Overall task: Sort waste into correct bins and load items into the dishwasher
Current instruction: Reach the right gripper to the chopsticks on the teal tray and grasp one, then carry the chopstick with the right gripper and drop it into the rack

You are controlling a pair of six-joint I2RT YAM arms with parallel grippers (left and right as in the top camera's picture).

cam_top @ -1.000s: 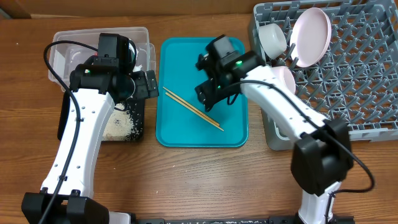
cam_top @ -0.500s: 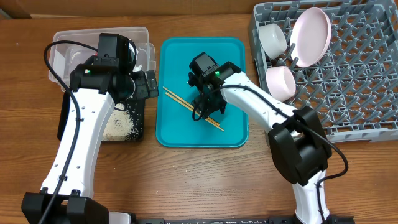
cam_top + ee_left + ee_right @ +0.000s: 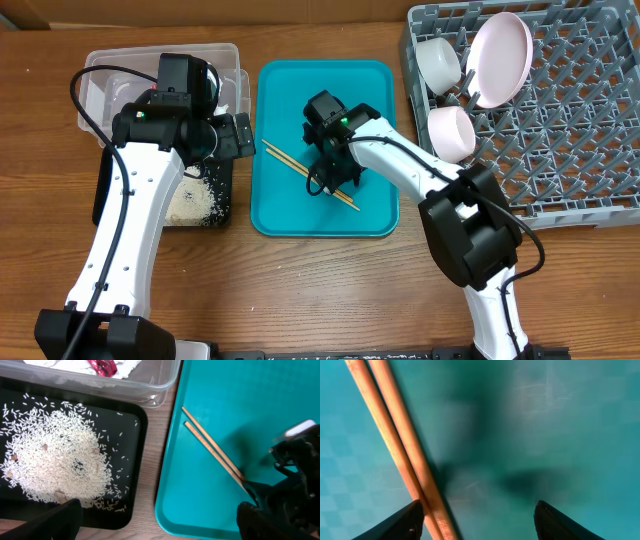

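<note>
- Right pincer (image 3: 328, 182): within the last second it has come almost straight down over the flat teal plastic tray (image 3: 285, 215) to the pair of thin wooden chopsticks (image 3: 285, 160). It now hangs low over their middle stretch.
- Right pincer state: the wrist view shows the fingers spread wide and holding nothing. Both sticks (image 3: 395, 445) lie flat on the tray between the fingers, close against one fingertip (image 3: 410, 517) and well apart from the other.
- Meaning for the task: the approach looks complete, and the step in hand is judged to be picking up the chopsticks. Because the sticks sit off-centre in the gap, closing will probably drag them sideways before they are pinched.
- Left pincer (image 3: 235, 135): unchanged over the same second, open and empty.
  - Just below it lies the shallow black rectangular tray (image 3: 137, 430), which holds the loose white rice grains (image 3: 55, 455).
  - Just beyond it stands the clear rectangular plastic tub (image 3: 165, 380), with the crinkled red foil wrapper (image 3: 102, 366) inside.
- Destination: the large square grey plastic dish rack (image 3: 570, 160) stands on the wooden counter (image 3: 300, 290), well apart from the right pincer on its outer side.
  - It already carries a round pale plate (image 3: 500, 58) and two pale bowls (image 3: 450, 133).
  - Only the chopsticks are left on the teal tray.
</note>
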